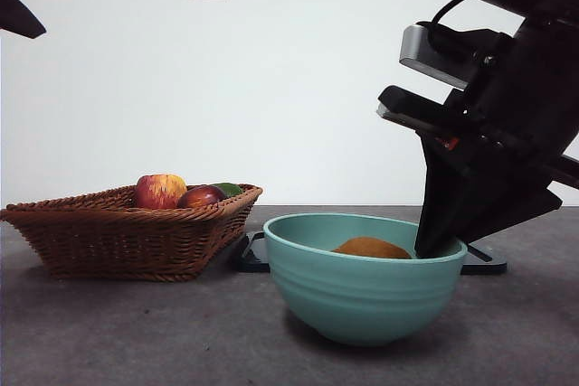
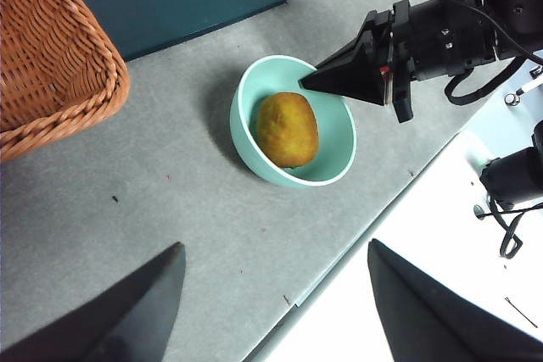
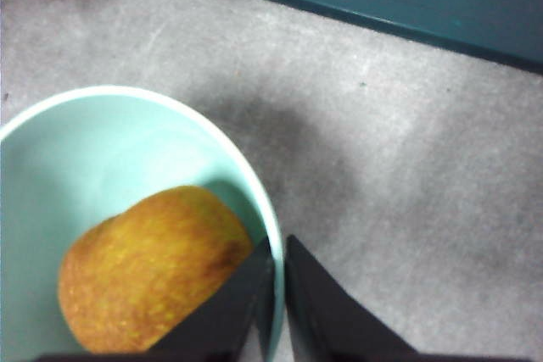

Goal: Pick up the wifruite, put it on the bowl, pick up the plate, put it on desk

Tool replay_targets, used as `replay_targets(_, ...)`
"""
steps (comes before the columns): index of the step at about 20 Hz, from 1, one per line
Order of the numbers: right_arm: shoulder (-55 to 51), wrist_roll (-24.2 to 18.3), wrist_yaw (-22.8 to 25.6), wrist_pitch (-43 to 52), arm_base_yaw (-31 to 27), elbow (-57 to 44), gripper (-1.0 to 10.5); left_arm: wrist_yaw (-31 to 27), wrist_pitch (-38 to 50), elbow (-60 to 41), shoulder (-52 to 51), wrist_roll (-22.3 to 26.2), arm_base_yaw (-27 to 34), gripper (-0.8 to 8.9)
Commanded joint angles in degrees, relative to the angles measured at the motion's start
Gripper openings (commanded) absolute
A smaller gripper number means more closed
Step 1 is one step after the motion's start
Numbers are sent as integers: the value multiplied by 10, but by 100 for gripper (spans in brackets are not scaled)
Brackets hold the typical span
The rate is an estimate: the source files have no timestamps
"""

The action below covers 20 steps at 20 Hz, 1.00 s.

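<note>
Teal bowl [image 1: 365, 287] holds the wifruite [image 1: 371, 248]; right gripper [image 3: 277, 273] pinches its rim; left gripper [image 2: 276, 294] spread apart.

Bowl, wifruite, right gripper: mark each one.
bowl [image 1: 362, 300]: front view, outer wall.
wifruite [image 2: 288, 129]: left wrist view, top of its skin.
right gripper [image 3: 278, 273]: right wrist view, between fingertips astride the bowl rim.

Right arm [image 1: 507, 115], right of frame: matte black angular housing, silver-grey camera block [image 1: 425, 53] on top, black cable looped above, small red mark mid-body. Wedge-shaped black fingers [image 2: 352, 74]. Left arm: black tip [image 1: 18, 17], upper left.
</note>
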Motion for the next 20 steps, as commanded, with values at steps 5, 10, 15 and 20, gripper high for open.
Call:
replay_targets(5,2,7,-2,-8,6,35,9,2,3,4,3,12,-3,344)
replay_targets(10,5,-28,15,-57,-17,118,9,2,3,4,3,13,-3,344)
replay_targets(15,57,-64,14,-78,-68,205,9,2,3,4,3,13,-3,344)
replay_targets(20,172,-97,14,-78,-108,302,9,2,3,4,3,13,-3,344)
